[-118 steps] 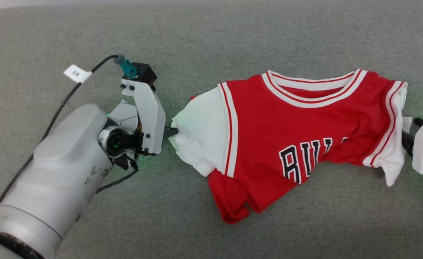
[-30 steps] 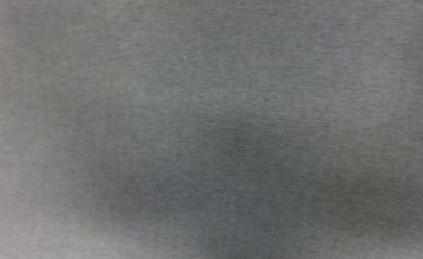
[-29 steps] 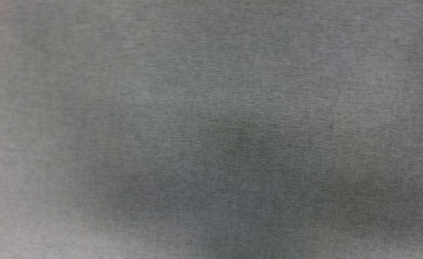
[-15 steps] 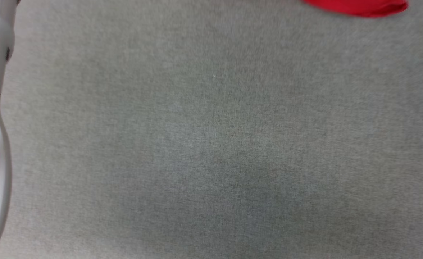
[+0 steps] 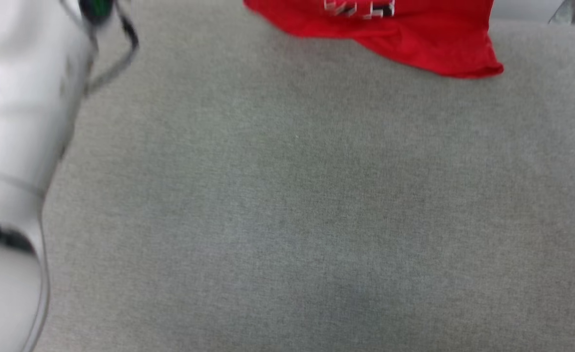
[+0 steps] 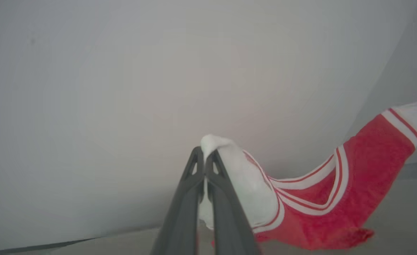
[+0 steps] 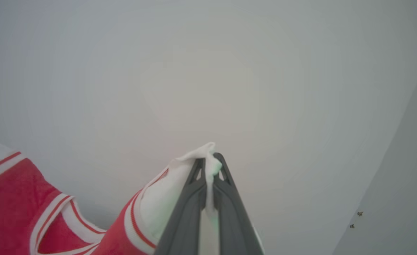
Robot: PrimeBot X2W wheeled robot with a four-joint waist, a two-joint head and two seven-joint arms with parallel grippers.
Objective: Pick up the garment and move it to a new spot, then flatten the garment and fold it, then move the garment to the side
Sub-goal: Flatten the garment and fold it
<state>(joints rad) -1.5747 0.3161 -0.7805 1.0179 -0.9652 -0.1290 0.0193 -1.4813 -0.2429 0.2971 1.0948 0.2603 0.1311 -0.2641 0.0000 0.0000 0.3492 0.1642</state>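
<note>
Left forearm: a pale, blurred forearm is seen along the left edge of the head view, with a loop of dark cable beside it near the top.
Left fingers: the left fingers are pressed together, and a bunched end of one white sleeve of the garment is pinched between them. A tuft of white cloth is pushed out just past the tips.
Garment, from the left fingers: it is drawn away to the right of these fingers. The white sleeve comes first, then the red-and-white striped armhole trim and the red body. A second white sleeve is seen at the far right edge. The cloth sags in the middle.
Garment, head view: the red lower part is seen at the top edge, with the bottoms of white-edged letters cut off by the frame. Whether the hem is touching the bench cannot be told.
Bench: a grey, cloth-covered bench is spread below the garment.
Garment, from the right fingers: the red body and striped trim are seen low and to the left of these fingers.
Right fingers: the right fingers are closed together, and the other white sleeve is clamped between them. A fold of it is raised just above the tips.
Backdrop: a plain pale wall is seen beyond both pairs of fingers.
</note>
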